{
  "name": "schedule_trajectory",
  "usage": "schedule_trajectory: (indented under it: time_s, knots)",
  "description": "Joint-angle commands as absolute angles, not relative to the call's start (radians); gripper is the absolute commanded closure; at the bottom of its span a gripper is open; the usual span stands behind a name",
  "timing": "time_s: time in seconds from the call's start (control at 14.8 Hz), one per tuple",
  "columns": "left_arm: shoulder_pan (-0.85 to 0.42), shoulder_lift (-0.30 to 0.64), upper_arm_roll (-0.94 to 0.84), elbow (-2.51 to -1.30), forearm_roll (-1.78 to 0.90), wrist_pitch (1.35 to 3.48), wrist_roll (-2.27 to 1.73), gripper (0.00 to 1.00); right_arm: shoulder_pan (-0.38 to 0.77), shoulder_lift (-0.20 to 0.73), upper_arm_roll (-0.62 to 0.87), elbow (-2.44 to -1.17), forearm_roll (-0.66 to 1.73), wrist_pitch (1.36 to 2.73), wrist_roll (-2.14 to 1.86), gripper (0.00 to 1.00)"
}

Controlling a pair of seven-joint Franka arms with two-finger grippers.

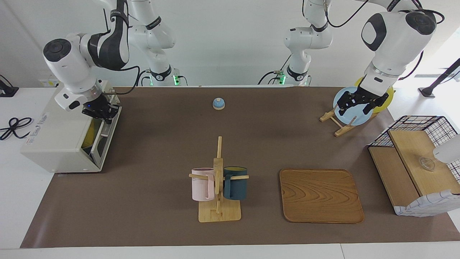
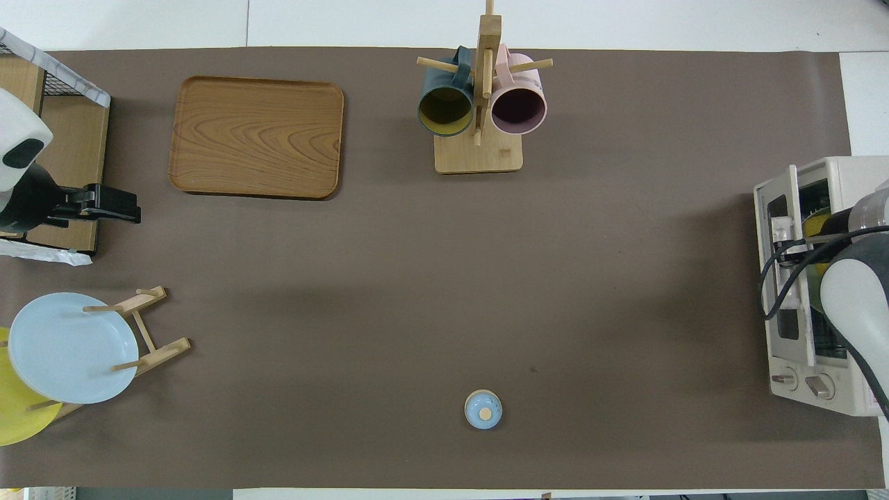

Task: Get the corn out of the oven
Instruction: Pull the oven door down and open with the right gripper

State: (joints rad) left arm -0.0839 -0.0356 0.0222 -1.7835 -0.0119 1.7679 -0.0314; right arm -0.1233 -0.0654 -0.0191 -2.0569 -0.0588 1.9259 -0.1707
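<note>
The off-white oven (image 1: 57, 136) (image 2: 837, 173) stands at the right arm's end of the table. Its glass door (image 1: 106, 135) (image 2: 781, 292) is tilted a little way open at the top. My right gripper (image 1: 102, 113) (image 2: 788, 250) is shut on the door's metal bar handle. Through the gap a patch of yellow (image 1: 88, 138) (image 2: 818, 226) shows inside, probably the corn, with most of it hidden. My left gripper (image 1: 357, 104) (image 2: 132, 208) waits open and holds nothing, raised near the plate rack.
A mug rack (image 1: 218, 201) with a pink and a dark blue mug stands mid-table. A wooden tray (image 1: 321, 196) lies beside it, with a wire-and-wood basket (image 1: 417, 169) at the left arm's end. The plate rack holds a light-blue plate (image 2: 69, 347) and a yellow one. A small blue knob (image 1: 218, 103) sits near the robots.
</note>
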Motion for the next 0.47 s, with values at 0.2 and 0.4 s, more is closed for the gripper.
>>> schedule_trajectory:
  time_s: [0.2,0.4]
  knots:
    - [-0.072,-0.046,0.015,-1.784,0.003,1.756,-0.031,0.0,-0.094,0.0,-0.015,-2.091,-0.044,2.04,-0.13,1.0]
    - [-0.072,-0.046,0.015,-1.784,0.003,1.755,-0.031,0.0,-0.087,0.011,-0.014,-2.097,-0.043,2.042,-0.13,1.0]
